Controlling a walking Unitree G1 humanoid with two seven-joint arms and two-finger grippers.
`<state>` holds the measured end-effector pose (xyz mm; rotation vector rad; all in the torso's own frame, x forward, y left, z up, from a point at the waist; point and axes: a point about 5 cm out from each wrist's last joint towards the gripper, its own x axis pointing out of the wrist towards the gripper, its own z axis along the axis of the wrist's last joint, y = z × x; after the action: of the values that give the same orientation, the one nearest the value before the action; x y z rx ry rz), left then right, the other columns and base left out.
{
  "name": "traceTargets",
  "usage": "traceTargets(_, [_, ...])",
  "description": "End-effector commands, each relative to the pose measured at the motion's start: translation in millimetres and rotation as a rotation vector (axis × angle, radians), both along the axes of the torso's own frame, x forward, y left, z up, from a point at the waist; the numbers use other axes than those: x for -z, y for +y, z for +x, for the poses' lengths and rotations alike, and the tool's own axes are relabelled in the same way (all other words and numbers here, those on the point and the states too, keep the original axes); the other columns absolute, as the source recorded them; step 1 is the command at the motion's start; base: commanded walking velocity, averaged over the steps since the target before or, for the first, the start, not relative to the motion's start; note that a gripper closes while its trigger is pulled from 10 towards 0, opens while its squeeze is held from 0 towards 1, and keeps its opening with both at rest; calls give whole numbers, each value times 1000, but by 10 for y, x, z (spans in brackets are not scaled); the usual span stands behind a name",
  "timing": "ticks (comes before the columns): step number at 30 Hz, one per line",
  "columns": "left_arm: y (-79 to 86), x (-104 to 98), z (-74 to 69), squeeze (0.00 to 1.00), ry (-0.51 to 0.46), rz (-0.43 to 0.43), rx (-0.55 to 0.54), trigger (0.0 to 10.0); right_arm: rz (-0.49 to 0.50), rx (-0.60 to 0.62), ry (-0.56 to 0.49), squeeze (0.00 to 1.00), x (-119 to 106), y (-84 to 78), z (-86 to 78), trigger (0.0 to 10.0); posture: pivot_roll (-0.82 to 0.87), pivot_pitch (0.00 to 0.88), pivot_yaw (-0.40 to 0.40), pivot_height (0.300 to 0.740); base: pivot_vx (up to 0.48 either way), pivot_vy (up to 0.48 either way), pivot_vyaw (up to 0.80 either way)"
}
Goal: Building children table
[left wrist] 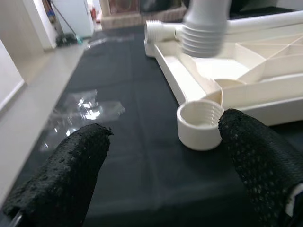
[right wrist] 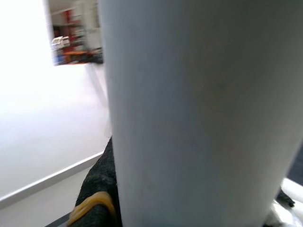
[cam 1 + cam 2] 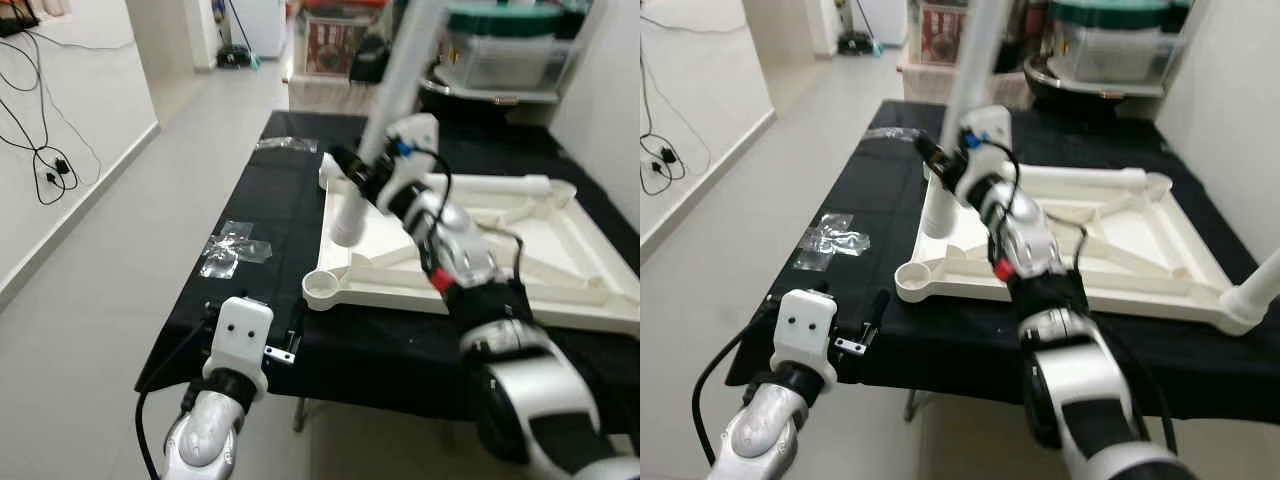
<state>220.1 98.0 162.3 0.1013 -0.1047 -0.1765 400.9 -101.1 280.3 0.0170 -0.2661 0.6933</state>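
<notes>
The white children's tabletop lies upside down on a black-covered table. My right gripper is shut on a long white table leg. The leg stands nearly upright, tilted a little, with its threaded lower end hanging above the tabletop's left rim. In the right wrist view, the leg sits against a black finger. An empty round corner socket sits at the near left corner. My left gripper is open, low over the black cloth, with the socket just ahead of its fingers.
Clear plastic wrappers lie on the cloth's left side. Another leg lies along the tabletop's far edge, and one stands at the right corner. Storage bins stand behind; cables hang on the left wall.
</notes>
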Motion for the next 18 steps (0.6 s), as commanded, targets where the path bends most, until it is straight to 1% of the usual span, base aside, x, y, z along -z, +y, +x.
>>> traceTargets(1, [-27, 0, -58, 0, 14, 5, 6, 10000, 15, -126, 7, 0, -42, 78, -9, 10000, 95, 161, -90, 740, 0, 0, 0])
traceTargets(3, [-30, 3, -85, 0, 20, 8, 7, 10000, 41, -211, 26, 0, -83, 103, -16, 10000, 96, 165, -90, 740, 0, 0, 0])
traceTargets(4, [-30, 3, -85, 0, 20, 8, 7, 10000, 41, -211, 26, 0, -83, 103, -16, 10000, 96, 165, -90, 740, 0, 0, 0])
traceTargets(5, [-28, 5, -100, 0, 24, 3, 5, 10000, 15, -274, 13, 0, -86, 113, -37, 10000, 97, 171, -87, 740, 0, 0, 0])
traceTargets(7, [-23, 6, -123, 0, 30, -3, 3, 10000, -84, -390, 20, 0, -37, 119, -64, 10000, 97, 175, -91, 740, 0, 0, 0])
traceTargets(8, [-23, 6, -123, 0, 30, -3, 3, 10000, -84, -390, 20, 0, -37, 119, -64, 10000, 97, 175, -91, 740, 0, 0, 0])
traceTargets(11, [-27, 7, -143, 0, 38, -4, 4, 10000, -159, -479, 37, 0, 16, 89, -77, 10000, 104, 180, -94, 740, 0, 0, 0])
traceTargets(12, [-31, 2, -158, 0, 41, -7, 6, 10000, -209, -509, 28, 0, 35, 57, -85, 10000, 104, 180, -94, 740, 0, 0, 0])
traceTargets(17, [-11, -5, -190, 0, 47, -3, -1, 10000, -237, -493, 2, 0, -1, 4, -76, 10000, 120, 193, -93, 740, 0, 0, 0])
traceTargets(18, [-1, 2, -206, 0, 53, 0, -5, 10000, -232, -481, -11, 0, -25, -31, -71, 10000, 123, 196, -87, 740, 0, 0, 0])
